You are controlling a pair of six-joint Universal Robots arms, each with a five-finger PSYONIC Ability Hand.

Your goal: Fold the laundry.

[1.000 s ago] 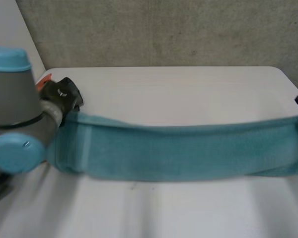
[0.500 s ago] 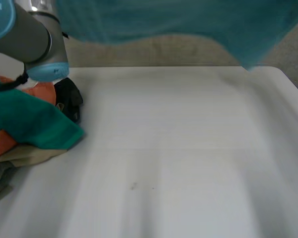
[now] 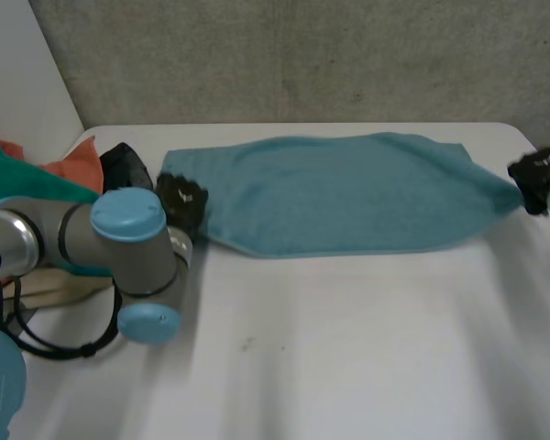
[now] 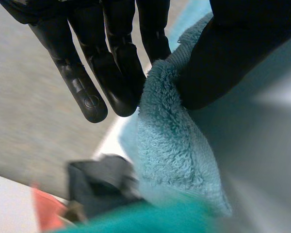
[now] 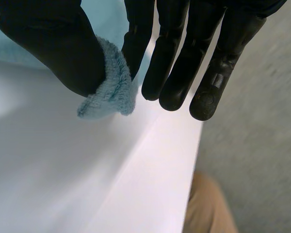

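A light-blue towel (image 3: 335,192) lies spread across the far half of the white table (image 3: 348,348), stretched between my two hands. My left hand (image 3: 183,203) pinches its left end; in the left wrist view the thumb (image 4: 233,53) presses the fluffy towel edge (image 4: 169,131) against the fingers (image 4: 111,58). My right hand (image 3: 538,176) holds the right end near the table's right edge. There the thumb (image 5: 58,48) and a finger pinch a towel corner (image 5: 111,92), the other fingers held straight.
A laundry pile sits at the table's left: a green cloth (image 3: 27,183), an orange cloth (image 3: 78,165) and a black item (image 3: 124,165). A concrete floor shows behind the table. My left arm (image 3: 82,243) lies across the left front.
The towel was swung up high half a second ago and has come down flat on the far half of the table. Both hands moved down and forward with it.
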